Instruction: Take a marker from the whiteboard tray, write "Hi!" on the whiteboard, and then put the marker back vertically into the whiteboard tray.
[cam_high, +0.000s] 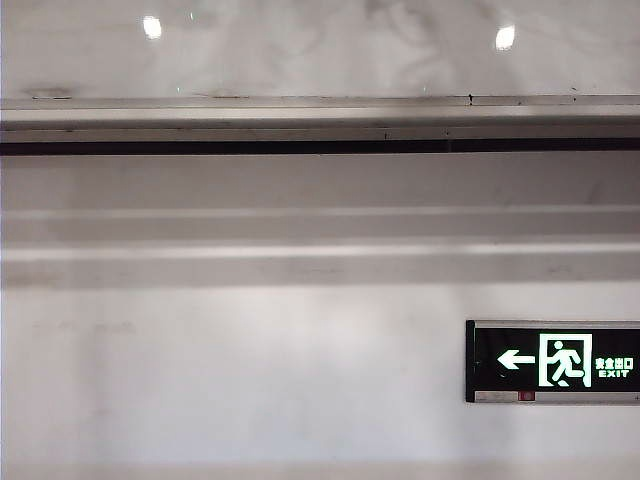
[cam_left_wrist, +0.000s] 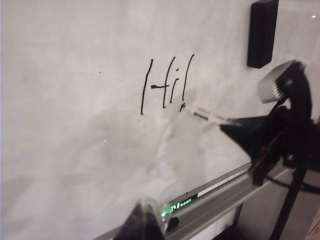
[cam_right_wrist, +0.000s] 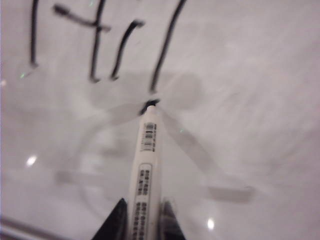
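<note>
The whiteboard (cam_left_wrist: 75, 100) carries "Hi!" in black strokes (cam_left_wrist: 165, 87). In the left wrist view my right gripper (cam_left_wrist: 227, 125) reaches in from the right, shut on the white marker (cam_left_wrist: 207, 116). The marker's tip touches the board just under the exclamation stroke. The right wrist view shows the marker (cam_right_wrist: 146, 165) clamped between the two dark fingers of the right gripper (cam_right_wrist: 145, 205), its black tip on the board. My left gripper (cam_left_wrist: 145, 212) hangs still near the whiteboard tray (cam_left_wrist: 225, 197), its fingers together and empty. The exterior view shows the board (cam_high: 300, 50) and tray (cam_high: 300, 115), no gripper.
A black eraser (cam_left_wrist: 262, 32) sticks to the board above the right arm. A small black object (cam_left_wrist: 172, 221) lies on the tray next to my left gripper. A lit green exit sign (cam_high: 553, 361) hangs on the wall below the tray.
</note>
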